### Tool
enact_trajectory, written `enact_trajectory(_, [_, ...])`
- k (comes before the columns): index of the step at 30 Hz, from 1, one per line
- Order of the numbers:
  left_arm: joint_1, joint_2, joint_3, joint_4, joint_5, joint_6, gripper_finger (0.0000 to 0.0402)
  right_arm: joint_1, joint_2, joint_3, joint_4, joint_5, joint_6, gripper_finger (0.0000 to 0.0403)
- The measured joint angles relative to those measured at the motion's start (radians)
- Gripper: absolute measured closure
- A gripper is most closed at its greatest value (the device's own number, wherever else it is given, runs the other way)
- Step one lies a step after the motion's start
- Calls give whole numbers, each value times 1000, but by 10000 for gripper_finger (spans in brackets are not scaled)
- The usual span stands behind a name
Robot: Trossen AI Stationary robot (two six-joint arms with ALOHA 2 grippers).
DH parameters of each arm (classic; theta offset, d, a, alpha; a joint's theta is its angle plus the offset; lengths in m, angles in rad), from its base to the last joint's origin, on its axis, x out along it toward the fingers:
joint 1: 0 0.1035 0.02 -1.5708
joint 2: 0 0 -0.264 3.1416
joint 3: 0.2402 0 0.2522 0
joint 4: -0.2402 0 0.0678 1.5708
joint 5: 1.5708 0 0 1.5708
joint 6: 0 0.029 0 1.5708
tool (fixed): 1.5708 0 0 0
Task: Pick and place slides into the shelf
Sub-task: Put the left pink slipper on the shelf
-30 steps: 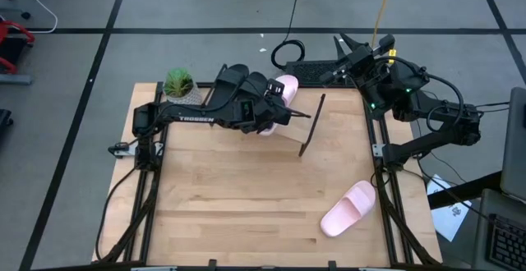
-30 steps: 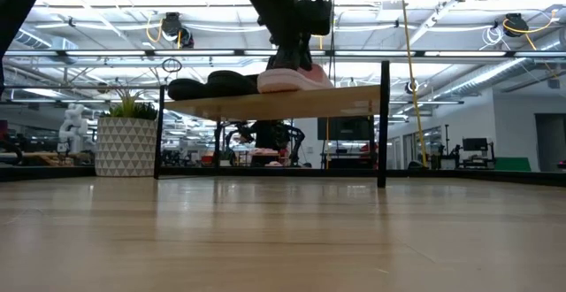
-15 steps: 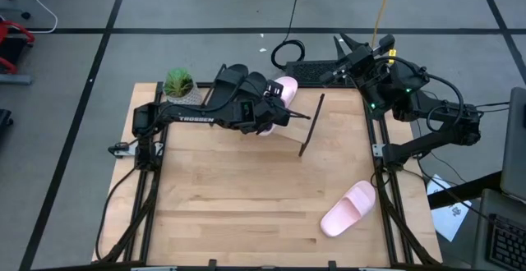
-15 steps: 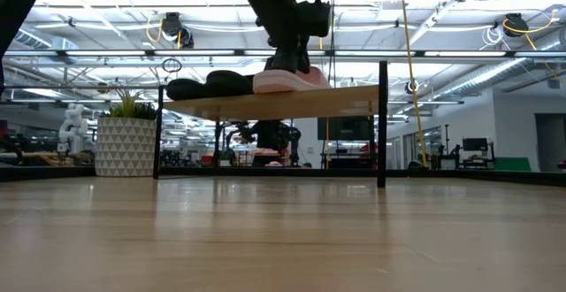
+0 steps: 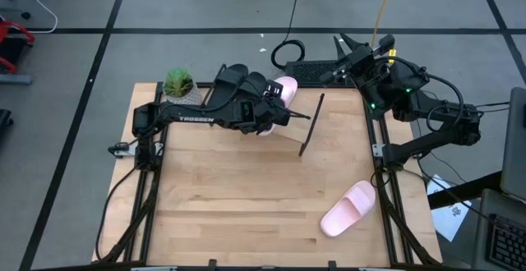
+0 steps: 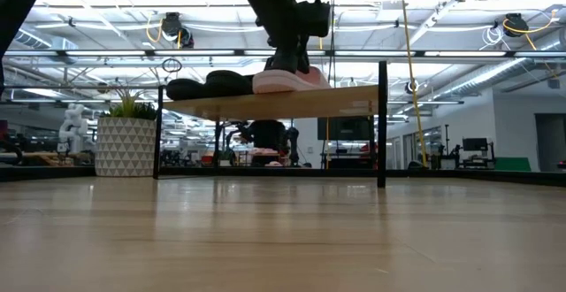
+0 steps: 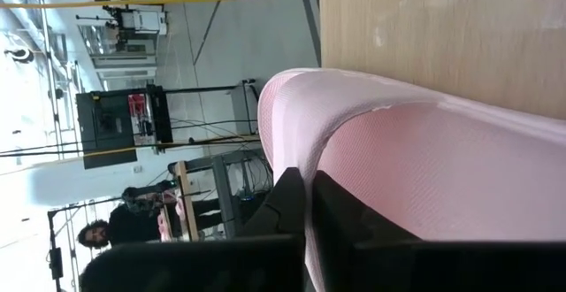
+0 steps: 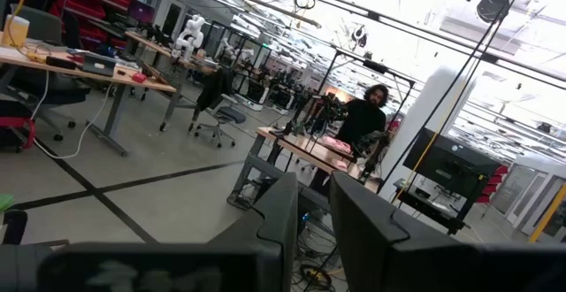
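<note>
wooden tabletop (image 5: 246, 189): light-wood work surface filling the middle of the high view, grey lined floor around it, a bright lab hall beyond it in the low view.

shelf (image 5: 297, 133): slanted light-wood board on a thin black frame, upper middle of the high view; in the low view (image 6: 292, 100) it spans the centre on two black posts.

black slides (image 5: 238, 80): a pair at the left end of the shelf, side by side, long axes running toward the upper right of the high view.

pink slide on the shelf (image 5: 283, 90): just right of the black pair, long axis parallel to theirs, one end toward the upper right of the frame; which end is the toe cannot be told.

left gripper (image 5: 275, 111): over the near end of that pink slide, fingers (image 7: 292, 203) pinched together on its strap edge.

loose pink slide (image 5: 348, 208): lower right of the tabletop, well apart from the shelf, long axis diagonal from lower left to upper right.

right gripper (image 5: 341, 56): raised beyond the table's upper right corner, fingers (image 8: 279, 212) slightly parted, holding nothing.

potted plant (image 5: 178, 84): upper left corner of the tabletop.
</note>
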Motion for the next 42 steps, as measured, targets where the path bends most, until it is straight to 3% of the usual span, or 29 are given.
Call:
enact_trajectory(19, [-5,0,0,29,-23,5,321,0,0,0,-1,0,-10,344])
enact_trajectory(42, [-39,0,0,30,-55,22,320,0,0,0,-1,0,-27,344])
